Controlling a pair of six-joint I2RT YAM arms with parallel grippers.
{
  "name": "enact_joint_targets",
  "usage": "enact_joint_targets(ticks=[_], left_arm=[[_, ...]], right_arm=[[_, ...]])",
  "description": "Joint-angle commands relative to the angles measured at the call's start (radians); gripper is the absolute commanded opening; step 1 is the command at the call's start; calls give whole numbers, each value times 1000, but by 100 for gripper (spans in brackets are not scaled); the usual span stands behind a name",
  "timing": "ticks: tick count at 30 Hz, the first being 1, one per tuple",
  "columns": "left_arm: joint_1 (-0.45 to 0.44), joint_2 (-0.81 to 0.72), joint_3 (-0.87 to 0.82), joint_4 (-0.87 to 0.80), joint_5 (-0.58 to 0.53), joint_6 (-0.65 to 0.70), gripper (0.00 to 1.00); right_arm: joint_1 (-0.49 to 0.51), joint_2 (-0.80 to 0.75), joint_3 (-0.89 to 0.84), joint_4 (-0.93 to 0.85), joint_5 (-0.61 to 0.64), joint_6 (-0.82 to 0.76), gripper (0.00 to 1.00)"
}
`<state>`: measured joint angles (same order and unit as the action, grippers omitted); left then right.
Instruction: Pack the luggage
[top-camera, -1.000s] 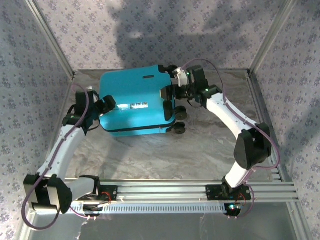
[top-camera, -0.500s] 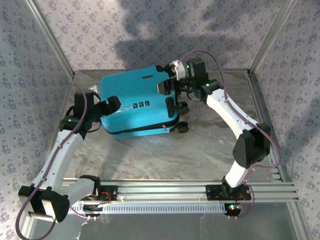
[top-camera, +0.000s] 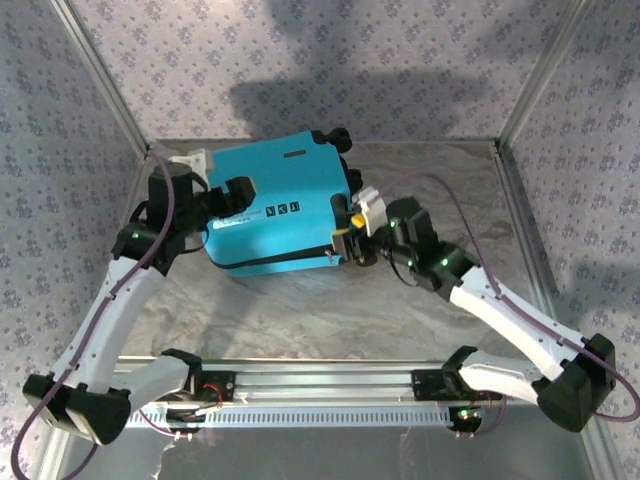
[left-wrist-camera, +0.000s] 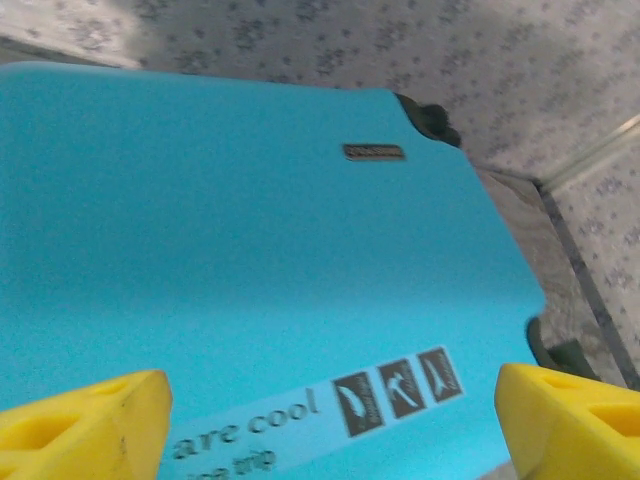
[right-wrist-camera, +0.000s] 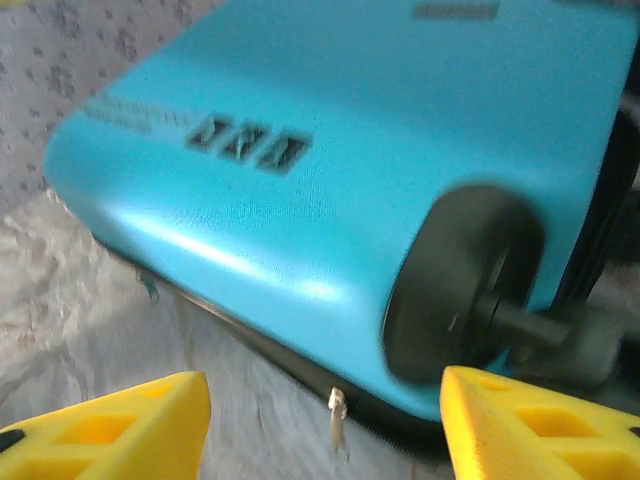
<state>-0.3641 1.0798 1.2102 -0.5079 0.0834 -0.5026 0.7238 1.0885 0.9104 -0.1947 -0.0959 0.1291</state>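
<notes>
Flower-patterned walls are enclosing a marbled grey bench (top-camera: 420, 300). From above, the turquoise suitcase (top-camera: 285, 215) is lying flat toward the back, its shells together. The left end effector (top-camera: 238, 192) is hovering at its left edge and the right end effector (top-camera: 348, 235) at the wheeled corner.

On the left wrist, yellow fingers (left-wrist-camera: 90, 420) are standing wide apart, gripping nothing, over the label stickers (left-wrist-camera: 395, 390).

On the right wrist, the fingers (right-wrist-camera: 120, 420) are likewise gaping empty before a wheel (right-wrist-camera: 460, 280) and zipper pull (right-wrist-camera: 338, 410). Filling is seemingly finished; zipping is probably remaining.
</notes>
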Motion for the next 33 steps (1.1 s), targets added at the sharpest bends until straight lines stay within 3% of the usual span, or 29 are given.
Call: enact_joint_targets(ticks=[1,9,18,33], left_arm=[[-68,33,55,-24,-72,38,84],[-164,84,86,-30,-131,50,84],[-175,90,81,-29,-142,53,84],[-197,124,115,-38,-138,56,84]], right_arm=[[38,-3,-140,118,80,90,61],[93,110,-228,255,64,182,56],[89,213,-260,391,103,362,60],[96,267,-330,552,103,423,56]])
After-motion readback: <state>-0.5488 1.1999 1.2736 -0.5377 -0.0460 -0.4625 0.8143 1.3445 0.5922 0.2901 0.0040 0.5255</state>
